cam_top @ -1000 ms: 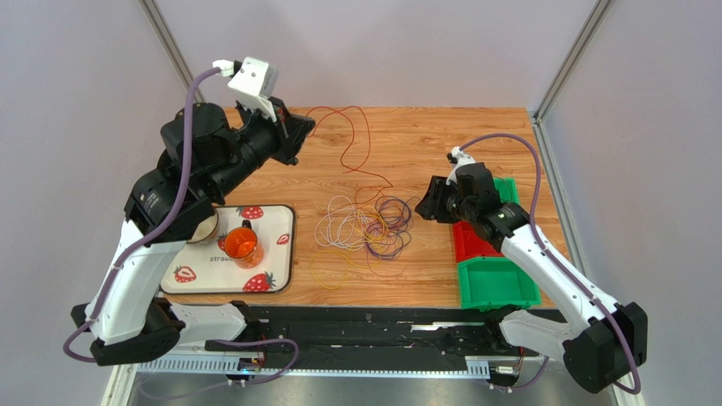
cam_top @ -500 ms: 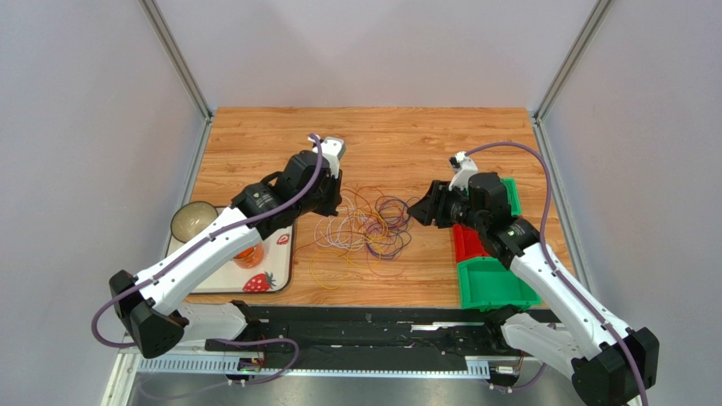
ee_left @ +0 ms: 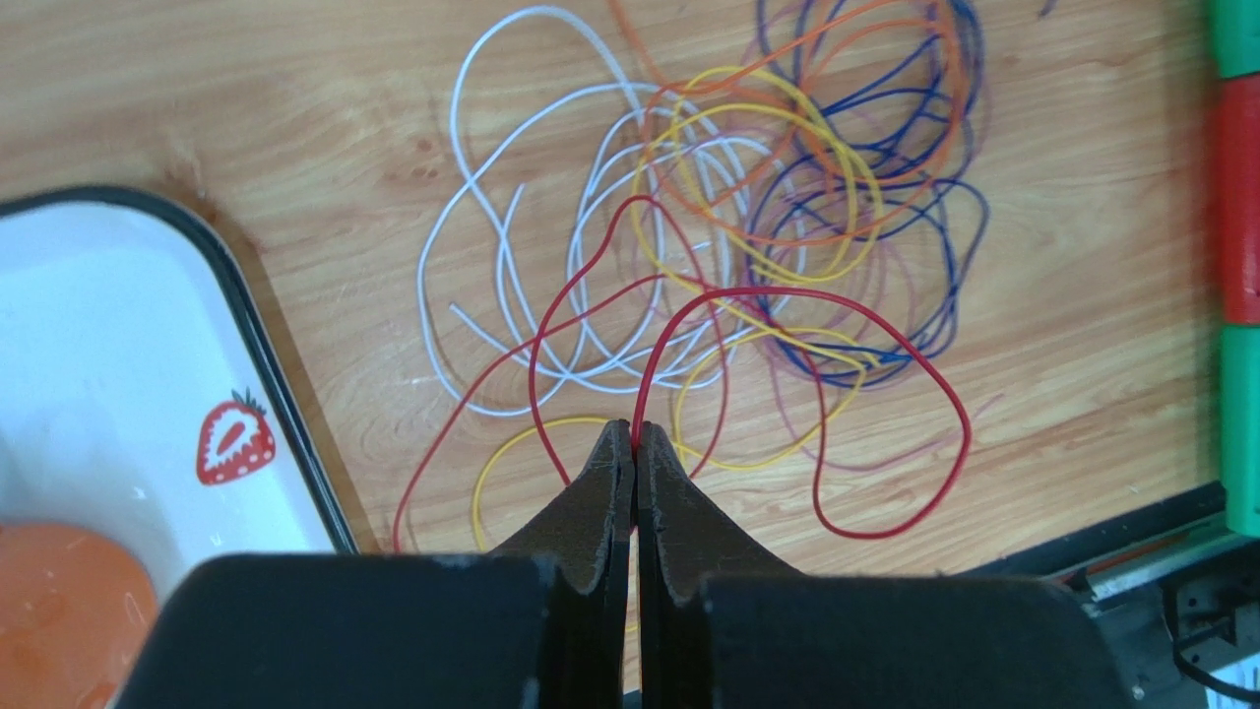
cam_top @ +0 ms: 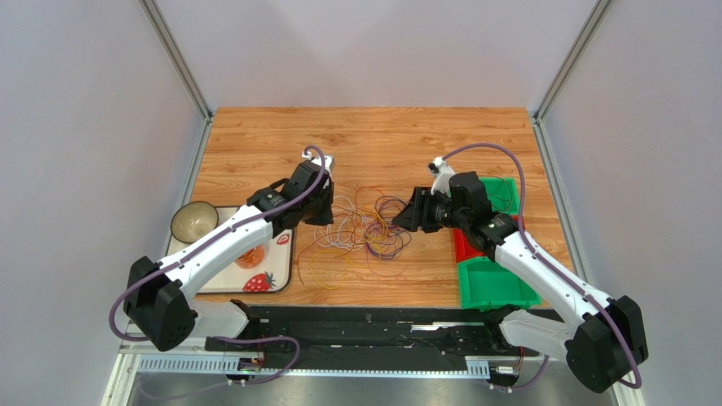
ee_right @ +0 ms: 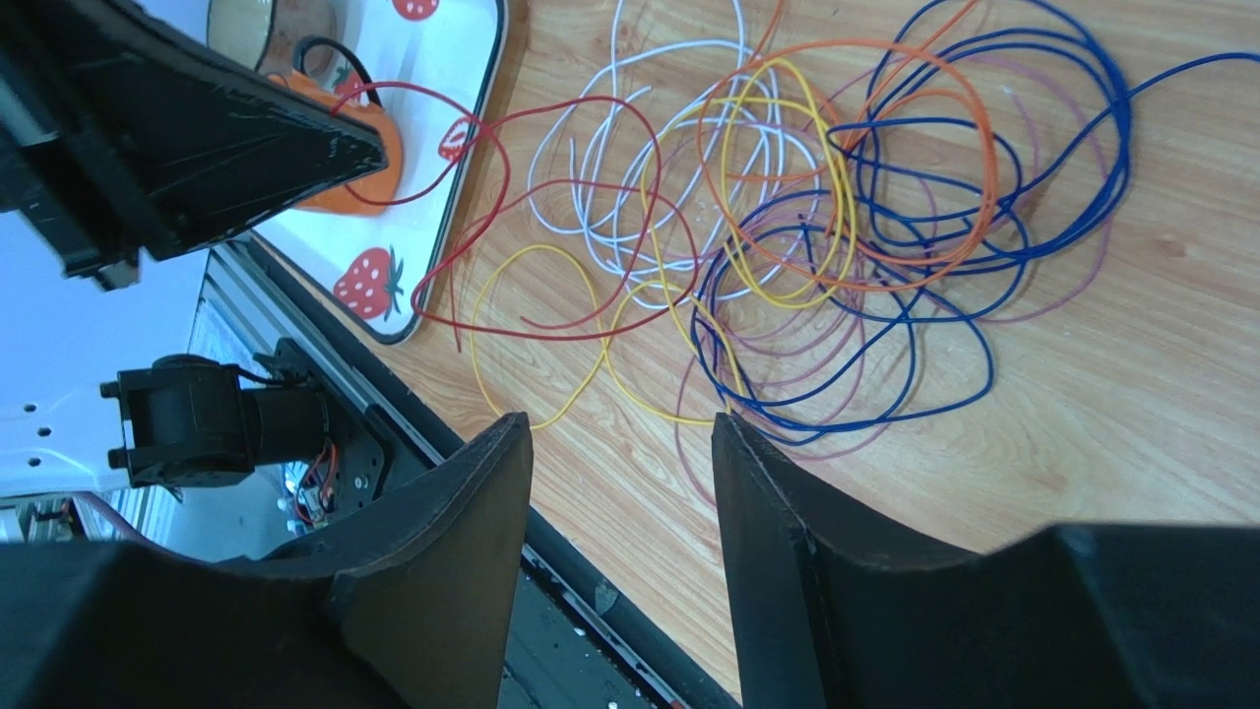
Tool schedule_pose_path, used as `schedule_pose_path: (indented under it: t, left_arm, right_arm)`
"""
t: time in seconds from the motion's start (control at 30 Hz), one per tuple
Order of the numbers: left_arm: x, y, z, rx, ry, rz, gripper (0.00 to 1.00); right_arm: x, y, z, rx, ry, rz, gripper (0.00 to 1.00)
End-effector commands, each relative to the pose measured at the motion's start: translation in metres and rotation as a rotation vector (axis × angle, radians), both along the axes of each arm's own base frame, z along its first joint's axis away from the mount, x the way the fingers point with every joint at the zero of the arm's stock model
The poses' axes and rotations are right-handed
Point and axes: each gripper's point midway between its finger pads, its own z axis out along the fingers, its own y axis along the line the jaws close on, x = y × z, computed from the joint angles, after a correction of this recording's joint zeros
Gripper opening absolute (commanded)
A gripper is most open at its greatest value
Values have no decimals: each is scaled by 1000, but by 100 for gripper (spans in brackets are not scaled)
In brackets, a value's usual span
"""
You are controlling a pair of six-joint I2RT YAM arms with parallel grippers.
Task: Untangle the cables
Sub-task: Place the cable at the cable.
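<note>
The cables [cam_top: 366, 228] lie in a tangled pile of thin loops at the table's middle. My left gripper [cam_top: 328, 213] is at the pile's left edge. In the left wrist view it [ee_left: 636, 437] is shut on the red cable [ee_left: 891, 525], which loops out over the white cable [ee_left: 444, 251], the yellow cable [ee_left: 799, 136], the orange cable [ee_left: 954, 89] and the blue cable [ee_left: 925, 343]. My right gripper [cam_top: 405, 216] is at the pile's right edge. In the right wrist view it [ee_right: 621, 432] is open and empty well above the wood, short of the blue loops [ee_right: 888, 402].
A strawberry-print tray [cam_top: 273, 279] with an orange cup [cam_top: 246, 254] lies left of the pile, with a bowl [cam_top: 193, 222] at its far corner. Green bins [cam_top: 498, 286] and a red bin [cam_top: 466, 245] stand under the right arm. The table's front edge [ee_right: 592, 569] is close.
My left arm has come down from high at the back left to the pile, bringing the red cable with it. My right gripper has moved left towards the pile.
</note>
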Motion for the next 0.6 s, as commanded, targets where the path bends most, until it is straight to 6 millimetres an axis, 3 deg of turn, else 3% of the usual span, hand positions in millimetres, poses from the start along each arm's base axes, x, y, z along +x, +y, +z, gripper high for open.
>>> schedule_pose_path:
  t: [0.0,0.13,0.33,0.47,0.57]
  left_arm:
    - [3,3,-20,-29,63,55,0]
    - [5,8,-52,-23,160,82,0]
    - [9,23,-72,-27,224,147,3]
    - [10,43,-71,-28,244,209,47]
    - [7,53,-54,-36,218,225,63]
  right_arm:
    - [1,20,13,35,-41,55,52]
    - [1,30,6,17,-24,80,52]
    - [-1,47,-6,-6,6,111,52]
    - [0,58,-10,-28,14,131,52]
    - [3,65,-11,-53,6,141,52]
